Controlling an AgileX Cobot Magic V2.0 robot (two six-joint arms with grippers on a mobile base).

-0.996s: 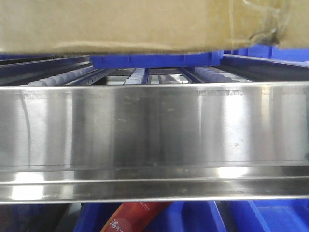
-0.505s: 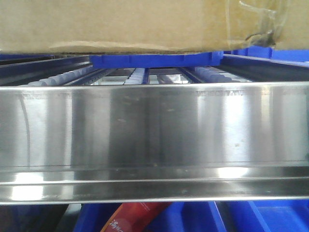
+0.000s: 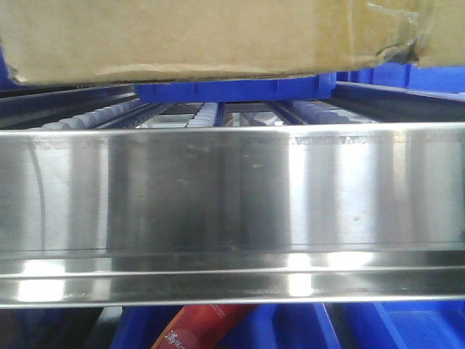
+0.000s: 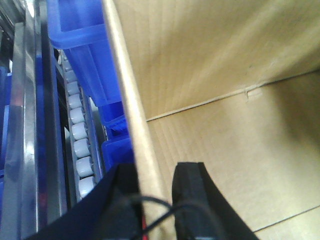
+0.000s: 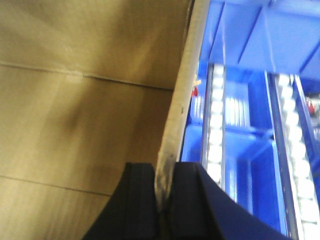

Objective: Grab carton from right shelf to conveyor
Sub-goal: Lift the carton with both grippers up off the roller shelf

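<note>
The carton (image 3: 182, 36) fills the top of the front view. Its long axis runs left to right across the frame, and its underside sits above the steel lip of the shelf (image 3: 232, 189). It is plain brown corrugated board, with crumpled clear tape and a small tear at upper right. At the bottom of each wrist view, the left gripper (image 4: 155, 172) and the right gripper (image 5: 161, 172) each pinch a side wall's top edge, one black finger inside and one outside.

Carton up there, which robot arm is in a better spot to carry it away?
Neither wins. The left jaws are shut on one wall of the carton, and the right jaws are shut on another wall, so both arms should probably carry it together.
</note>
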